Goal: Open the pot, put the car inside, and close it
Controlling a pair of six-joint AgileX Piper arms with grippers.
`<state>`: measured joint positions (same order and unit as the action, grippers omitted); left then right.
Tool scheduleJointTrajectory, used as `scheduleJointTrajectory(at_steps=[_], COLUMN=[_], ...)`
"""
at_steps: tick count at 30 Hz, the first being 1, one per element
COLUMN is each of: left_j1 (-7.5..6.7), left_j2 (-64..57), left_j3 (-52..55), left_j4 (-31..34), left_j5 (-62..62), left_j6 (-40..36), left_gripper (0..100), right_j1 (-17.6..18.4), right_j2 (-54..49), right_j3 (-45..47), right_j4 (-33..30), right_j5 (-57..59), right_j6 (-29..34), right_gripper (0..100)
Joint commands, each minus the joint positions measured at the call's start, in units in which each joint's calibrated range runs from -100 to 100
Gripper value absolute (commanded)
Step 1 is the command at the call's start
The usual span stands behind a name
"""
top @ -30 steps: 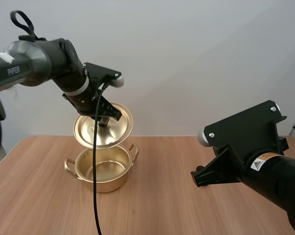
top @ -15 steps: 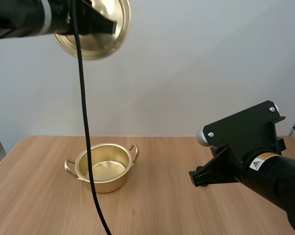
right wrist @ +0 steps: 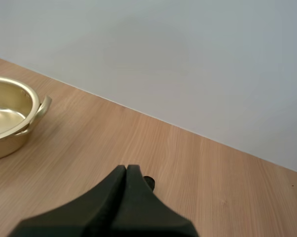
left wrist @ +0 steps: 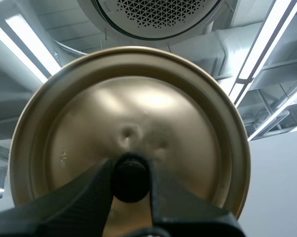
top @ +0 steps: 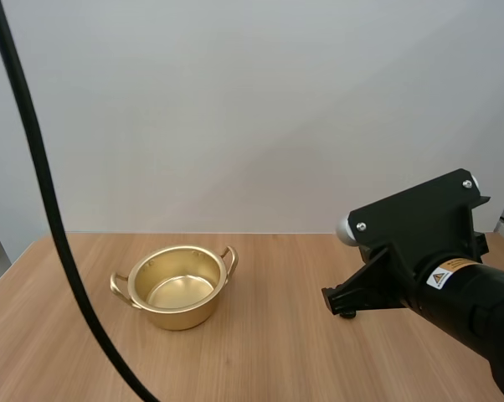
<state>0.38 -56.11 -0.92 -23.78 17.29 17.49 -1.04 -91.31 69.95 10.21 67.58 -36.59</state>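
- Round golden metal pot (top: 182, 316) with two side handles stands uncovered on the light wooden table (top: 277, 356), on its left half, about midway between the near and far edges; its inside is bare.
- In the right wrist view the pot (right wrist: 5, 129) sits well to the left of the right gripper.
- The pot's round golden metal lid (left wrist: 163, 113) is off the pot, held by the left gripper (left wrist: 130, 168), whose two black fingers pinch the black knob (left wrist: 130, 180) at the lid's centre.
- Right gripper (right wrist: 126, 170) hangs well above the table's right half, fingers pressed together into one dark wedge, holding nothing.
- A small dark object (right wrist: 148, 182) lies on the table just past those fingertips, too hidden to identify.
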Motion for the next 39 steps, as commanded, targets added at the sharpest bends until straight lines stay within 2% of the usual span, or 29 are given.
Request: scheduleJointTrajectory(at_steps=[1, 7, 10, 13, 17, 23, 27, 33, 39], left_j1=[0.03, 0.03, 0.03, 0.03, 0.03, 0.03, 0.03, 0.03, 0.03], left_j2=[1.7, 5.5, 6.3, 6.3, 6.3, 6.3, 6.3, 6.3, 6.6], left_j3=[-5.0, -5.7, -5.7, -5.7, -5.7, -5.7, -5.7, -5.7, -5.7], left_j4=[0.1, 3.6, 5.0, 5.0, 5.3, 6.2, 9.5, 10.7, 10.7], left_j5=[18.4, 19.3, 19.3, 19.3, 17.8, 16.1, 15.7, 13.8, 13.9], left_j6=[-0.2, -0.2, -0.3, -0.3, -0.3, -0.3, -0.3, -0.3, -1.2], left_gripper=[0, 0, 0, 0, 0, 0, 0, 0, 0], right_j1=[0.0, -0.9, -1.3, -1.9, -1.9, -1.9, -1.9, -1.9, -1.9], right_j2=[0.1, 0.7, 4.7, 12.8, 28.6, 49.1, 59.5, 66.2, 69.0], right_j3=[0.0, 0.0, 0.0, -0.7, -5.4, -15.8, -18.1, -18.1, -18.1], right_j4=[-0.8, 0.0, 0.6, 0.8, 2.9, -1.0, -2.6, -1.5, -2.4], right_j5=[-2.9, -12.5, -14.6, -15.0, -11.1, 4.6, 6.5, 4.9, -3.6], right_j6=[0.0, 0.0, 0.0, 0.0, -0.1, -3.3, -3.8, -3.7, -3.7], right_gripper=[0, 0, 0, 0, 0, 0, 0, 0, 0])
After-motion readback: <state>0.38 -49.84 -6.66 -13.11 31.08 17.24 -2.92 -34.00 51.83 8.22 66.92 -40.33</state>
